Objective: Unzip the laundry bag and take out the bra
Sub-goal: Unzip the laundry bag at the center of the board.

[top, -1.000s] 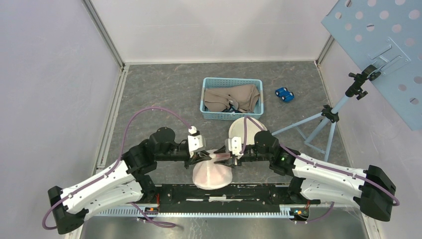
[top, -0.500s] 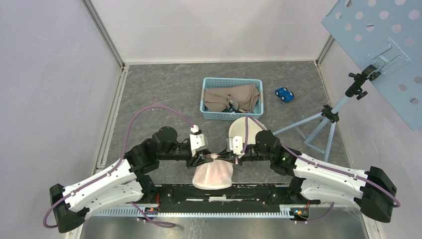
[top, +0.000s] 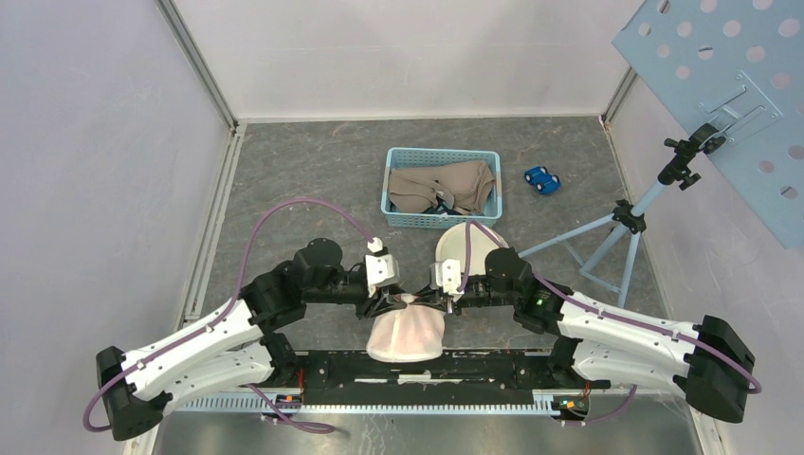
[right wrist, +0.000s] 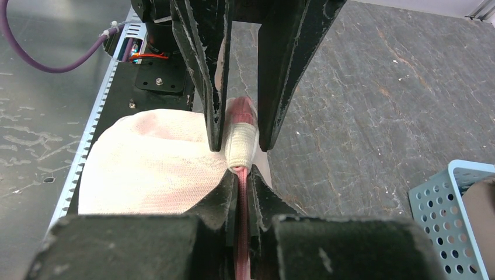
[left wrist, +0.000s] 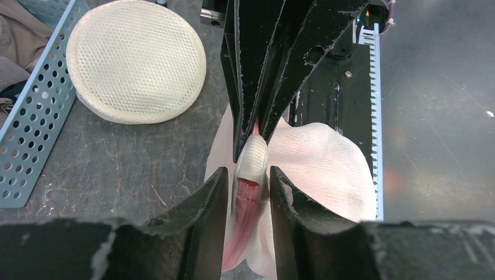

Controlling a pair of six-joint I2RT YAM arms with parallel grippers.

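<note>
The white mesh laundry bag [top: 406,334] hangs from my right gripper above the table's near edge, between the two arms. Its pink zipper strip ends in a white fabric tab [left wrist: 252,160]. My left gripper [left wrist: 248,175] is open, its fingers standing either side of that tab with a gap on each side. From the opposite side, my right gripper [right wrist: 240,175] is shut on the pink zipper strip [right wrist: 240,192] just behind the tab. In the top view the left gripper [top: 391,301] and right gripper [top: 429,300] meet over the bag's far edge. The bra is hidden; only a pink tint shows through the mesh.
A blue basket [top: 391,194] with beige clothes stands behind the bag. A round white mesh pad [top: 460,248] lies just in front of it. A blue toy car [top: 541,179] and a tripod stand [top: 616,227] are at the right.
The left gripper has opened and let go of the zipper end. The right gripper has shut on the pink zipper strip. The bag's top has sagged slightly.
</note>
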